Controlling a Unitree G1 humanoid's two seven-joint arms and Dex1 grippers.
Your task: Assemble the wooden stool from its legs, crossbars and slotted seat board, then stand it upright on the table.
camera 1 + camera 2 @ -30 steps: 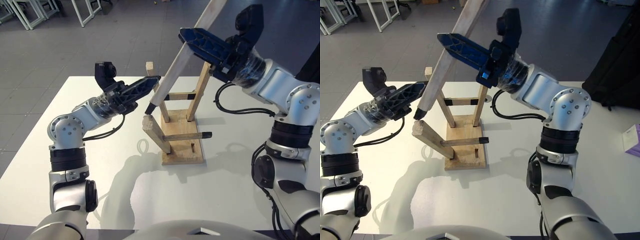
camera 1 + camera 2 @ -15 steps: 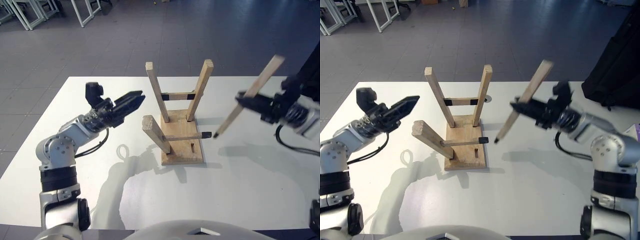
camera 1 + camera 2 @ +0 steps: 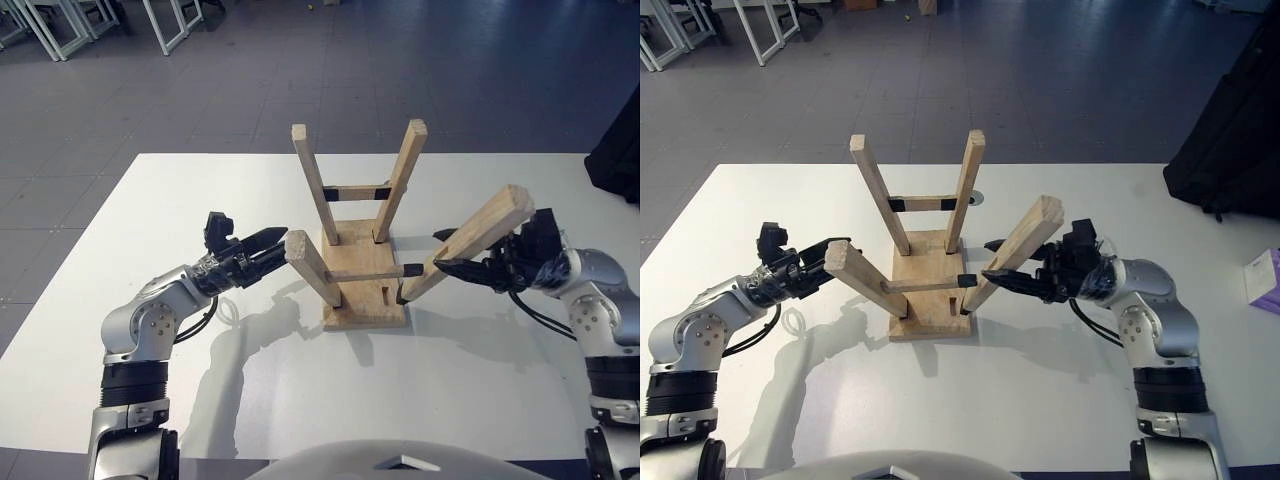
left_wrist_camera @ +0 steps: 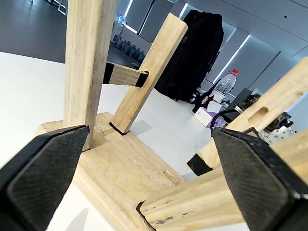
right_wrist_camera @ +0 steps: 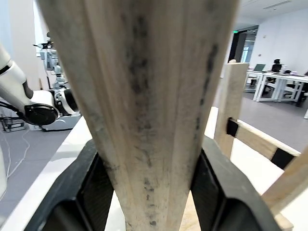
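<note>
White rectangular table (image 3: 200, 200) fills the middle of the head view. Flat pale-wood slotted seat board (image 3: 370, 312) lies at frame centre on the table.

Two pale wooden legs stand in the board's far end: back-left leg (image 3: 312, 190) and back-right leg (image 3: 400, 180), splayed slightly apart toward their tops. A short wooden crossbar with black ends (image 3: 357, 192) joins them about halfway up.

Third wooden leg (image 3: 315, 268) rises from the board's near-left side and leans strongly to the left. A second black-tipped crossbar (image 3: 365, 272) sticks out of it toward the right; its free end sits over the board's right edge.

Left gripper (image 3: 278, 245), centre-left of frame, sits at the top end of the leaning leg. Its black fingers (image 4: 43, 163) are spread wide, clamping nothing; the wrist view shows the leg's end low between them. Can't tell if they touch it.

Right gripper (image 3: 443, 252), centre-right, is clenched on the fourth wooden leg (image 3: 478, 228), gripped on its lower half. That leg tilts up to the right. Its dark lower tip is at the board's right near edge, just under the free crossbar end; can't tell if it is in a slot.

Black bag (image 3: 1230, 130) stands on the table, at upper right.
</note>
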